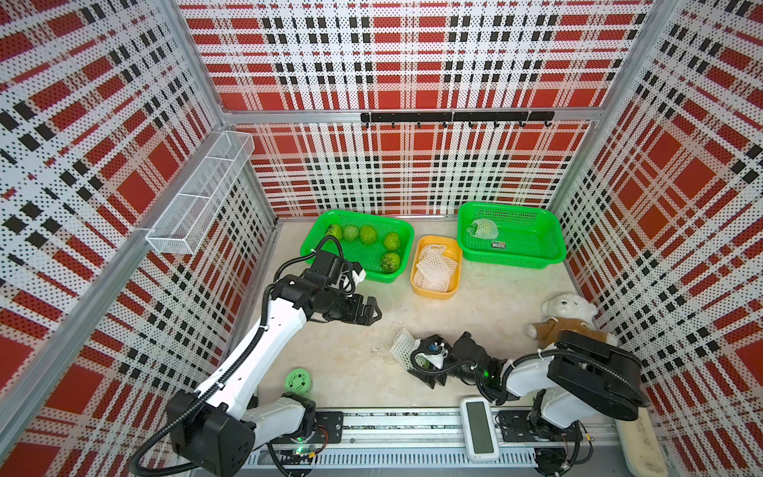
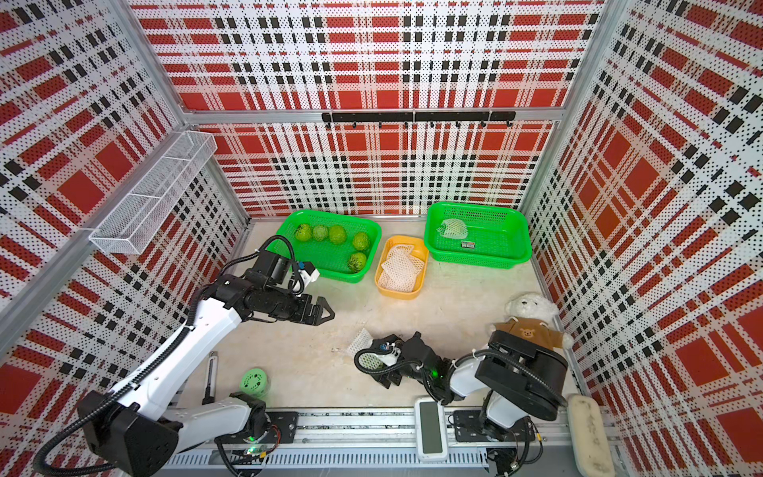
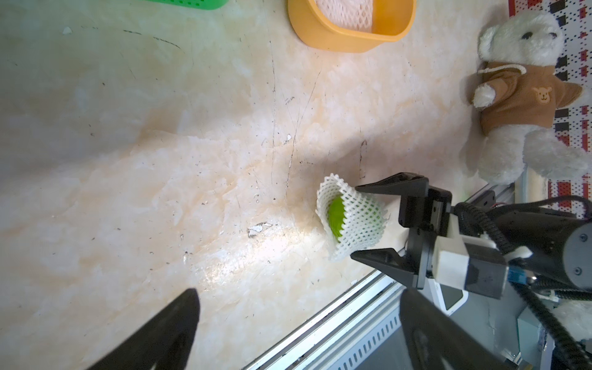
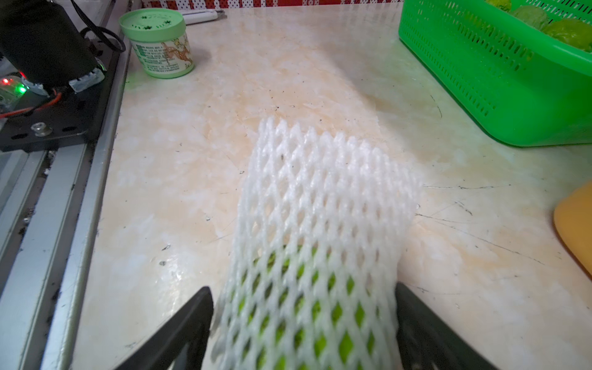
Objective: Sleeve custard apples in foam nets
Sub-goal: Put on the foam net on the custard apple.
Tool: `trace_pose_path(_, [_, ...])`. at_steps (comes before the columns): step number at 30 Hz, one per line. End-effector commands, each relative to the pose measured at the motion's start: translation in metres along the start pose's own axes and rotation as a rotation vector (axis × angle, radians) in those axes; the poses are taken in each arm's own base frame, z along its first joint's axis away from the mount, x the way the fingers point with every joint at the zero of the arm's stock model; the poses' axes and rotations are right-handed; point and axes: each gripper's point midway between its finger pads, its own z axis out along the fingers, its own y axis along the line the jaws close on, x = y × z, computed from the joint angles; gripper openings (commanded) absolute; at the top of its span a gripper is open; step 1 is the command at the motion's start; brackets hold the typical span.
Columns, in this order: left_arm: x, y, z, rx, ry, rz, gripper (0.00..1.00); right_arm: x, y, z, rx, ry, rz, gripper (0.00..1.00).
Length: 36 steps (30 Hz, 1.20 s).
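Observation:
A custard apple point(image 3: 336, 217) lies on the table inside a white foam net point(image 3: 355, 217), the net's free end flaring past it point(image 4: 320, 179). My right gripper point(image 4: 301, 290) is open, one finger on each side of this netted fruit, low over the table near the front point(image 1: 415, 357). My left gripper point(image 1: 376, 309) hangs wide open and empty above the table, left of it point(image 3: 299, 293). Several bare custard apples point(image 1: 368, 234) lie in the left green basket point(image 1: 355, 258). More foam nets point(image 1: 435, 264) fill the yellow tub. A sleeved custard apple point(image 1: 482, 228) sits in the right green basket point(image 1: 520, 247).
A green jar with a holed lid point(image 1: 298, 382) stands front left. A white plush bear point(image 1: 565, 309) sits by the right wall. A white device point(image 1: 479, 429) lies on the front rail. A wire shelf point(image 1: 198, 198) hangs on the left wall.

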Motion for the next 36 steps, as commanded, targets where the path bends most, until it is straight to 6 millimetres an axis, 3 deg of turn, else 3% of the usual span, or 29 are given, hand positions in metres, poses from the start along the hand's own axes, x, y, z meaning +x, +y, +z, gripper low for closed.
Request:
trace_pose_path(1, [-0.006,-0.008,-0.003,0.035,-0.047,0.019,0.99,-0.010,-0.005,-0.007,0.038,-0.037,0.018,0.87])
trace_pose_path(10, [-0.009,-0.014,0.006,0.062,-0.047,0.036,0.99,0.000,-0.004,-0.019,0.042,0.020,0.053,0.81])
trace_pose_path(15, [-0.010,-0.015,0.009,0.070,-0.051,0.041,0.99,-0.028,0.004,-0.020,-0.027,0.034,0.063,0.89])
trace_pose_path(29, [-0.011,-0.011,-0.001,0.093,-0.147,0.038,0.99,-0.044,0.014,-0.004,-0.152,0.491,0.205,0.94])
trace_pose_path(36, [-0.014,-0.012,-0.007,0.117,-0.201,0.038,0.99,-0.041,0.013,0.010,-0.171,0.681,0.251,0.96])
